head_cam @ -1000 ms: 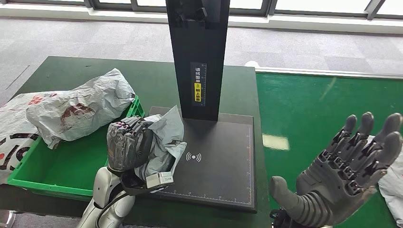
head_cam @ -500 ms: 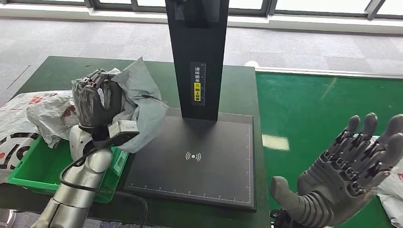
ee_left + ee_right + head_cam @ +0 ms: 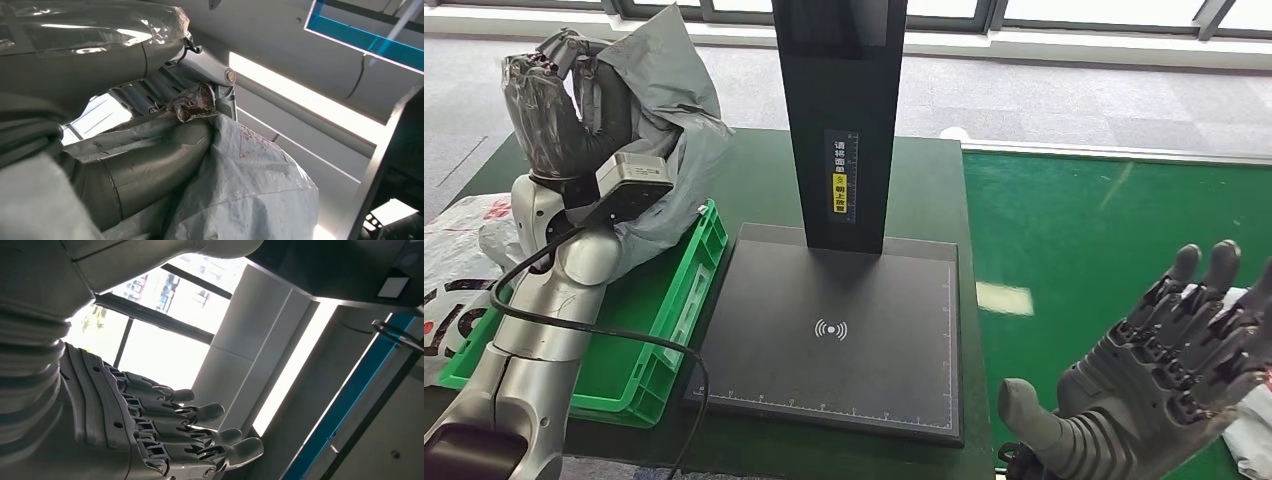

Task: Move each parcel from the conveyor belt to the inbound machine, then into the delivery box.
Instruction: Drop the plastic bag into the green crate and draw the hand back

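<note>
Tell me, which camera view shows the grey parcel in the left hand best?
The head view: the left hand grips the grey parcel, raised above the green box. The left wrist view shows part of its wrinkled surface against the fingers; the right wrist view shows the open right hand.

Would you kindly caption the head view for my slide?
Left hand lifts a grey parcel above the green delivery box; right hand open.

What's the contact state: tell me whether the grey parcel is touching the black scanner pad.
Apart. In the head view the left robot hand holds the grey parcel raised above the green bin, well to the side of the scanner pad.
</note>
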